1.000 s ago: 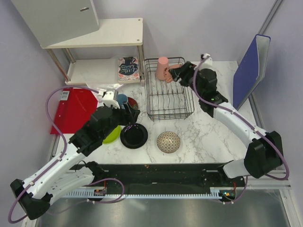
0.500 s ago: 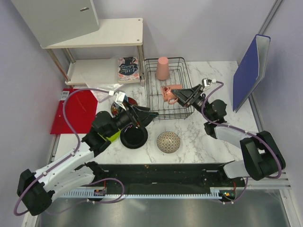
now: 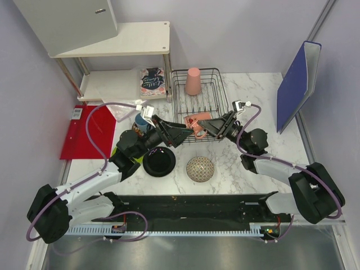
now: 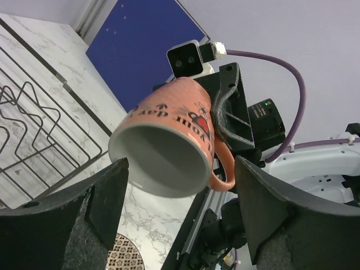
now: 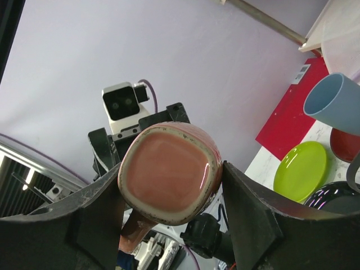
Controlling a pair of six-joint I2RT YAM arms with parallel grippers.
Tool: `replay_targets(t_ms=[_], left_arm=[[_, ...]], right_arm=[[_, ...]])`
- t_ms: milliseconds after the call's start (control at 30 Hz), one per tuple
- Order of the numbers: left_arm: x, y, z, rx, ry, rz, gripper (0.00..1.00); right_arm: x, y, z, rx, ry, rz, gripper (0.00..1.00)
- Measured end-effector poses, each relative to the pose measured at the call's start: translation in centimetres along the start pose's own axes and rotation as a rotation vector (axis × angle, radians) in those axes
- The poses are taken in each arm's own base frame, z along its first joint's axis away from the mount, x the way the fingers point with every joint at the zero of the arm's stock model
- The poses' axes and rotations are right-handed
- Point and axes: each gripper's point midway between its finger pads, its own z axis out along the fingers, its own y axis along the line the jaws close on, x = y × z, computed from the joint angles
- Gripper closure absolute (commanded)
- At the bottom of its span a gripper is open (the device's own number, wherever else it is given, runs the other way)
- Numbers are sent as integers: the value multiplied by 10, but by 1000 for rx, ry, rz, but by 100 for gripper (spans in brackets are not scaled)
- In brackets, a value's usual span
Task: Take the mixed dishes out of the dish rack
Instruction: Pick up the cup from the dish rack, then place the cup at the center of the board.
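One dish only, the tall pink cup (image 3: 193,81), is seen standing in the dish rack (image 3: 175,101), at its far end; no other dish is seen in the rack. On the marble table (image 3: 247,95), to the left of and in front of the rack, the following are already set out: the glossy black plate (image 3: 159,161), the lime-green plate (image 5: 302,170), the dark red patterned plate (image 5: 344,143), the beige speckled bowl (image 3: 200,169) and the light-blue cup (image 3: 142,121).

Within the last second the small pink handled mug (image 3: 197,121) has been carried from beside the tall cup at the rack's back to a position in the air over the rack's near edge. Over the same interval the left arm has been swung from the plates toward the rack. A handover between the arms is judged to be in preparation, which would leave the tall cup as the last item.

The right gripper (image 3: 212,125) is clamped across the mug's body, with the mug's base turned toward its wrist camera. The left gripper (image 3: 179,134) is spread wide, its fingers (image 4: 84,219) flanking the mug's open mouth; no contact is evident.
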Motion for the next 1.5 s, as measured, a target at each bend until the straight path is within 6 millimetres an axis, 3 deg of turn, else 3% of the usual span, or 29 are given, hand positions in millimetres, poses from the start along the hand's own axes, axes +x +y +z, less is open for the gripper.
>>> replay_targets(t_ms=[300,400,467,633,667,700,733,767,833,933,1067,1300,1400,1500], left_arm=[[-8,-7,4,37,-41,-13,52],[-8,-7,3,38,-44,-15,69],[-9,-8,2,41,-49,-19,98],[-13,-18,-1,71,-59,-50,98],[-13,-19,-2,71,-56,-51,98],[-13,-18,-2,68,-53,-51,98],[-10,-16,-4,54,-42,-56,98],[-9,-15,-5,44,-33,-58,98],[-7,-12,-5,11,-1,-61,98],[-5,-8,-4,-53,69,-15,98],[-10,3,-12,-176,148,56,98],[-41,0,-48,-383,224,187,98],[-54,13,-69,-540,245,219,98],[-42,48,-99,-747,318,230,98]], right_arm=[[17,2,3,-12,36,-20,100],[20,2,4,-16,39,-26,100],[20,1,5,-16,37,-35,100],[22,4,5,-35,36,-65,100],[22,4,5,-36,38,-68,93],[22,3,5,-32,38,-72,78],[23,2,5,-22,43,-78,41],[25,0,4,-6,49,-83,24],[26,-3,1,34,56,-97,2],[22,-16,-4,145,44,-160,2],[2,-27,-11,321,-1,-291,2],[-43,-44,-39,657,-88,-511,2],[-47,-62,-62,794,-79,-549,2],[-46,-74,-81,882,-60,-564,2]])
